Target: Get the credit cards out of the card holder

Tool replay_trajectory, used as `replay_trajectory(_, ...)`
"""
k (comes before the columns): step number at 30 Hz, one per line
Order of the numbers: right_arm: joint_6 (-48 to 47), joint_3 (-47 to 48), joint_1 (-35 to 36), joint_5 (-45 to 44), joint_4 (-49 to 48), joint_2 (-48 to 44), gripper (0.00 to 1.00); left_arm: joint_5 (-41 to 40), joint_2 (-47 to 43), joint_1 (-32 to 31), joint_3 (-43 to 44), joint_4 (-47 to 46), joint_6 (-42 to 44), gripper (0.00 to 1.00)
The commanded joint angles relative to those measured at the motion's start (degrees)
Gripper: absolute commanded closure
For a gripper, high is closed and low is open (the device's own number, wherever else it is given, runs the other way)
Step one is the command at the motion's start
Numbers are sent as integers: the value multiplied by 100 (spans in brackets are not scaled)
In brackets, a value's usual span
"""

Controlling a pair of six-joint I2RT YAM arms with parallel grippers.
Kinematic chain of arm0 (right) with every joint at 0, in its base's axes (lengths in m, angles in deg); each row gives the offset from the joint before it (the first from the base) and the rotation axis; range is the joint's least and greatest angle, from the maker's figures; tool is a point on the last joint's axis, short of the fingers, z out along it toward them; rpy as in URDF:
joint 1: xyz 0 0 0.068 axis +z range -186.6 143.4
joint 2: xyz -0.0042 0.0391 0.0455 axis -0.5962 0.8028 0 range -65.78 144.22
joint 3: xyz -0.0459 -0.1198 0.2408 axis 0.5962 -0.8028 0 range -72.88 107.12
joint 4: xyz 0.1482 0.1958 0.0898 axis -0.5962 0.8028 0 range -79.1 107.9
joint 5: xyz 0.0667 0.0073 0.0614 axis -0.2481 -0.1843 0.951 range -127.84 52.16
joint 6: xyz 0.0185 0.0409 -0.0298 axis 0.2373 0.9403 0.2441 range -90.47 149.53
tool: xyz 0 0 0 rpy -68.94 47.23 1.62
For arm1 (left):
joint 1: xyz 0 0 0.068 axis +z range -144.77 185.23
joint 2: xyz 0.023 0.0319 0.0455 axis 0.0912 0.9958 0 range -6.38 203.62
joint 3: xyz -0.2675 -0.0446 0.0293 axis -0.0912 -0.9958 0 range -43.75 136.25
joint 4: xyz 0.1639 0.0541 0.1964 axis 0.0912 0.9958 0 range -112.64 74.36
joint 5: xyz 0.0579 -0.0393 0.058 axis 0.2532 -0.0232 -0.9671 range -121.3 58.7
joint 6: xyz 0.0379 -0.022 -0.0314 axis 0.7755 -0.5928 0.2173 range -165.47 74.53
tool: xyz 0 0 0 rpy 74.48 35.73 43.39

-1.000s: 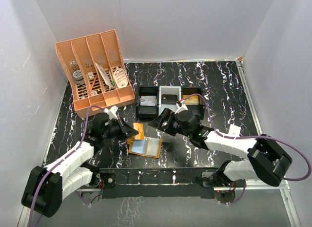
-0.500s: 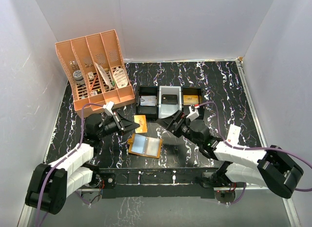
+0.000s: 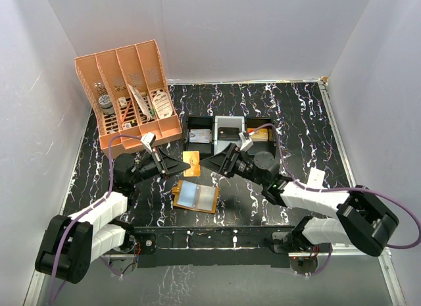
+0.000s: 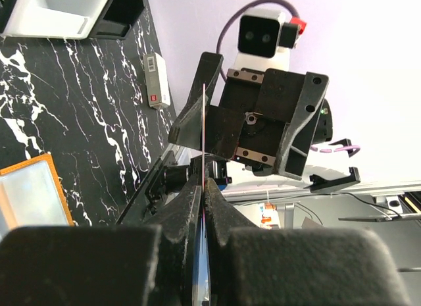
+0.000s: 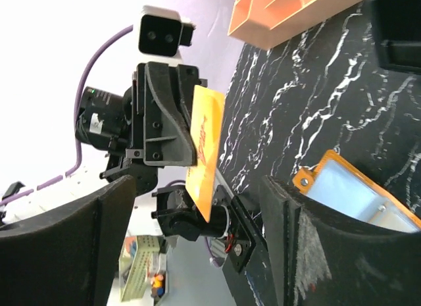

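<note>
The orange card holder (image 3: pixel 195 197) lies open on the black marbled table, its pale blue inner panels facing up. It also shows in the left wrist view (image 4: pixel 33 195) and the right wrist view (image 5: pixel 355 194). My left gripper (image 3: pixel 184 164) is shut on a thin card (image 3: pixel 191 162) with an orange face and holds it upright above the table, behind the holder. The left wrist view shows this card (image 4: pixel 204 122) edge-on between the fingers (image 4: pixel 187 207). My right gripper (image 3: pixel 206 162) is open and faces the card (image 5: pixel 205 148), its tips close to the card's free edge.
A large orange slotted organizer (image 3: pixel 128 95) stands at the back left. Black trays (image 3: pixel 197 136) with small boxes sit behind the grippers. A small white box (image 3: pixel 316 178) lies at the right. White walls enclose the table.
My left gripper has lifted the card up. My right gripper pulled back to the right, then moved left up to the card.
</note>
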Motion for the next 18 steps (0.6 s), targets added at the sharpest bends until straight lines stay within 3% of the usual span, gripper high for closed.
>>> replay_trajectory(1,-61,589,-30,887,-429,425,29,281,-68,28,-35,-378,-54,100)
replay_trajectory(11,654,734,-45,1599,-1576,1318,66,573,-41,19,-51,-632,-163,100)
replay_trajectory(14,763,685,-50,1619,-1774,1377,72,529,-136,16,-134,-610,-182,100)
replay_trajectory(18,765,658,-69,1546,-1713,1346,73,548,-274,19,-148,-424,-98,100)
